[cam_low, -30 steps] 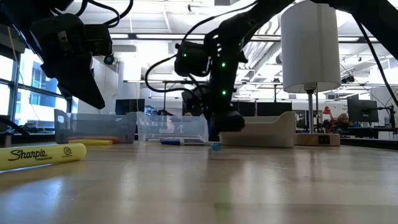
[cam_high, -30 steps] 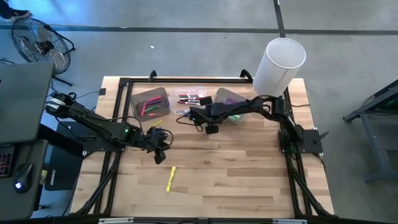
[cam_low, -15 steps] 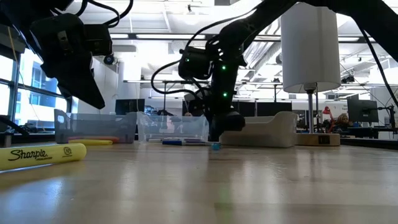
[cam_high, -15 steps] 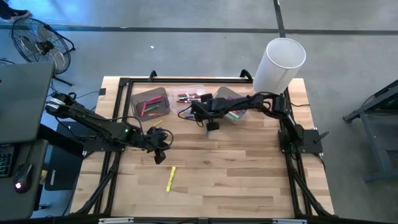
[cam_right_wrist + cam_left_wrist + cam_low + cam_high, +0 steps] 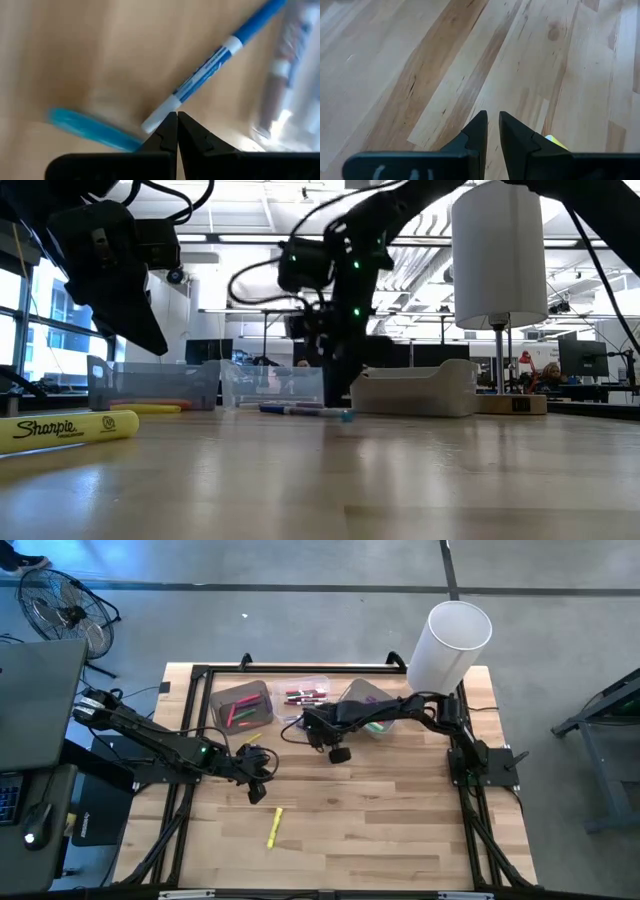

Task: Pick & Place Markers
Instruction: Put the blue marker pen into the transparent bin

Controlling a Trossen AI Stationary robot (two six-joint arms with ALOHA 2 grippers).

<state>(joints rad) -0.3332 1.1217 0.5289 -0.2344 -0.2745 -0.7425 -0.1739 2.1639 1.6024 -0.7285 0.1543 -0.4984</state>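
Note:
A blue-and-white marker [image 5: 215, 57] lies flat on the table in front of the clear bin [image 5: 310, 695]; it also shows in the low view [image 5: 295, 410]. A light-blue piece [image 5: 90, 129] lies beside it. My right gripper [image 5: 176, 117] is shut and points down, with its tips at the marker's white end. A yellow marker [image 5: 274, 826] lies on the table nearer the front. My left gripper [image 5: 258, 778] hovers above the table just beyond the yellow marker, open by a narrow gap and empty. Several markers lie in the bins. My right gripper has its shut fingertips right beside the blue marker's white end [image 5: 159, 116], coming from above. I cannot tell whether they touch it. The marker lies flat on the table.
Two grey bins [image 5: 240, 703] [image 5: 366, 700] stand on either side of the clear bin at the table's far side. A tall white cylinder [image 5: 448, 643] stands at the far right corner. Bare wood lies across the middle and front of the table.
My right gripper has shifted a little toward the far edge and then back toward the near edge, staying shut over the blue marker. The marker has stayed where it was.

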